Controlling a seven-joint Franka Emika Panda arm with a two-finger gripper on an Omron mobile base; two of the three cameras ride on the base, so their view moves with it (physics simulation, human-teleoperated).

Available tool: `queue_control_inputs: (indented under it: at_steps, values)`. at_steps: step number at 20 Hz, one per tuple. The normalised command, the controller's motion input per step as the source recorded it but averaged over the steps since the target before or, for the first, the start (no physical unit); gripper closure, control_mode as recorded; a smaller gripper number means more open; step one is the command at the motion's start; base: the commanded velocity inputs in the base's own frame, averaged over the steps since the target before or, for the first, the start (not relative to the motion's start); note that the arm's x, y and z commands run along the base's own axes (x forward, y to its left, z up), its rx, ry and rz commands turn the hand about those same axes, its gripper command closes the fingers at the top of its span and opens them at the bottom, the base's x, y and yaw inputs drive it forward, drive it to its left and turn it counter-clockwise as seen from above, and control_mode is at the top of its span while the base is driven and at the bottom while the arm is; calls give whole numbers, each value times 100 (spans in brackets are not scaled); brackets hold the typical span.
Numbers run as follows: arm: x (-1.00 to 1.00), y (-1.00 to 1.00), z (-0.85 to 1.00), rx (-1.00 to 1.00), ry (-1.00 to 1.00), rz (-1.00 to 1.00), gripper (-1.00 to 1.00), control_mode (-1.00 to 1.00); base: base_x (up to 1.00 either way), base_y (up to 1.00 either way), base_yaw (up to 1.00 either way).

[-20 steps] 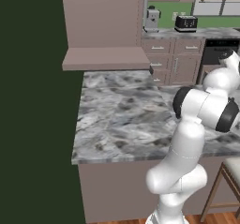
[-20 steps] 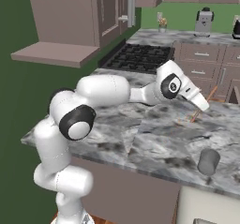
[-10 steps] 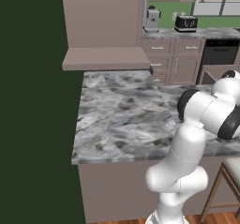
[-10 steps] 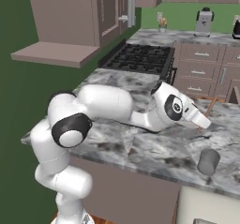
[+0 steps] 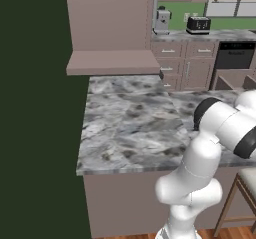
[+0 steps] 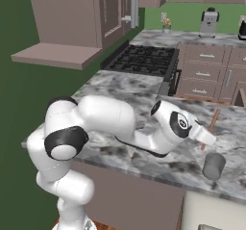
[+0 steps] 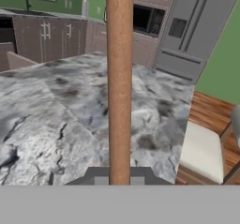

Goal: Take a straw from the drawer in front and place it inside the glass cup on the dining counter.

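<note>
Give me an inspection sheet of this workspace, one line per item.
Surface: dining counter, grey-and-white marbled top, taupe fronts.
Job's things: straw, brown, held upright; glass cup standing on the counter near its front edge, no straw inside it yet.
Clutter: nothing seen on the dining counter besides the cup.
Grippers: gripper shut on the straw, above the counter, up and left of the cup.
Cables: nothing seen.
Surroundings: stove, toaster on the far counter, white padded stool, refrigerator.

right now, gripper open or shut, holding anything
Gripper: shut on the straw, held over the dining counter near the glass cup.
</note>
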Motion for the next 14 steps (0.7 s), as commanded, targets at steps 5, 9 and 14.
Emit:
queue_control_inputs:
  at_steps: [5, 9, 14]
  values:
    - [0, -29, -10, 0, 3, 0, 100, -100, 0, 0, 0]
    - [0, -36, -4, 0, 0, 0, 100, -100, 0, 0, 0]
    - [0, -27, -7, 0, 0, 0, 100, -100, 0, 0, 0]
